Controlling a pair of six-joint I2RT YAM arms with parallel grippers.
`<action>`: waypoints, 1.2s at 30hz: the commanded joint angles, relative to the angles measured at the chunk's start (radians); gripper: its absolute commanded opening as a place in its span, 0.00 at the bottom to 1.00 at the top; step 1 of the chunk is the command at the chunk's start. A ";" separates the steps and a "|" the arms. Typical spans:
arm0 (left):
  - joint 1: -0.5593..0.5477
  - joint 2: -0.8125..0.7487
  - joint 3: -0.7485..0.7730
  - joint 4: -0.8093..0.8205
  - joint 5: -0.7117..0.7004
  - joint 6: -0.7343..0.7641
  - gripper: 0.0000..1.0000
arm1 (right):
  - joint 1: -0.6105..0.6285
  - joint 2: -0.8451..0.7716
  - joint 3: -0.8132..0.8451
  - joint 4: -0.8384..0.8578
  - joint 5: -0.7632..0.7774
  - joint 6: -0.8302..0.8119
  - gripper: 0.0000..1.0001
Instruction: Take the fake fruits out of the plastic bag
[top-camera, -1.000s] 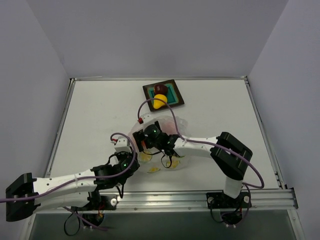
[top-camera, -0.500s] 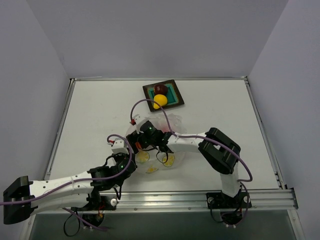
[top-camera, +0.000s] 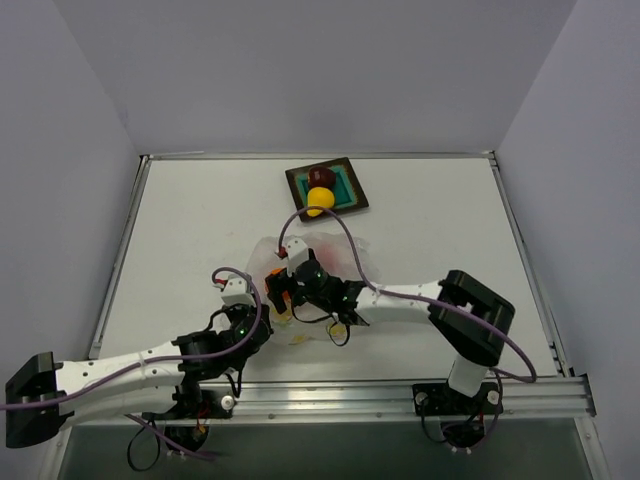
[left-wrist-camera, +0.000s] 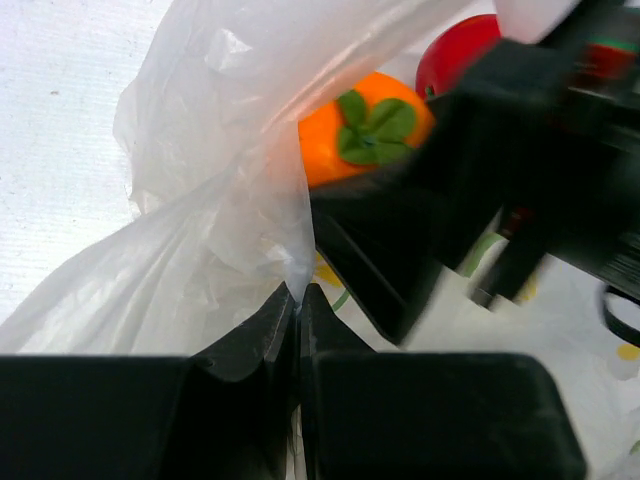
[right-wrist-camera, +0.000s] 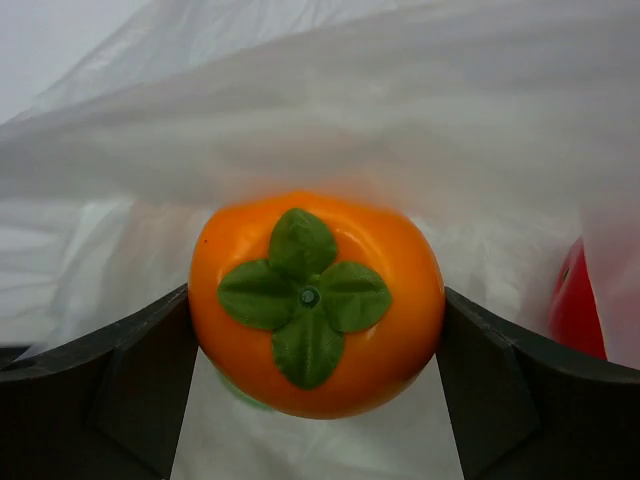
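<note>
The plastic bag (top-camera: 318, 262) lies crumpled mid-table, clear with lemon prints. My right gripper (right-wrist-camera: 315, 305) is inside it, shut on the orange fruit (right-wrist-camera: 316, 300), which has a green leaf cap; both fingers (right-wrist-camera: 140, 370) press its sides. In the top view this gripper (top-camera: 284, 290) sits at the bag's left part. The bright red fruit (right-wrist-camera: 575, 310) lies beside it in the bag, also seen in the left wrist view (left-wrist-camera: 458, 48). My left gripper (left-wrist-camera: 298, 292) is shut on a fold of the bag's plastic (left-wrist-camera: 230, 230). The maroon fruit (top-camera: 324, 179) and yellow fruit (top-camera: 319, 200) sit on the teal plate.
The square dark-rimmed teal plate (top-camera: 350, 187) stands at the back of the table, beyond the bag. Purple cables loop over both arms near the bag. The raised table rim (top-camera: 130, 250) runs along the left and right sides.
My right gripper has shifted slightly toward the near left within the bag, and its elbow has swung right. The bag has bunched up more. The left gripper holds the same fold.
</note>
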 joint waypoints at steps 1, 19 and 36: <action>0.008 0.004 0.053 -0.016 -0.032 0.024 0.02 | 0.057 -0.184 -0.056 -0.032 0.115 0.037 0.31; 0.005 0.084 0.073 -0.075 0.017 0.032 0.02 | 0.019 -0.676 0.065 -0.204 0.005 0.103 0.31; 0.032 -0.091 0.159 -0.451 -0.112 -0.149 0.02 | -0.475 -0.271 0.266 -0.201 0.034 0.124 0.32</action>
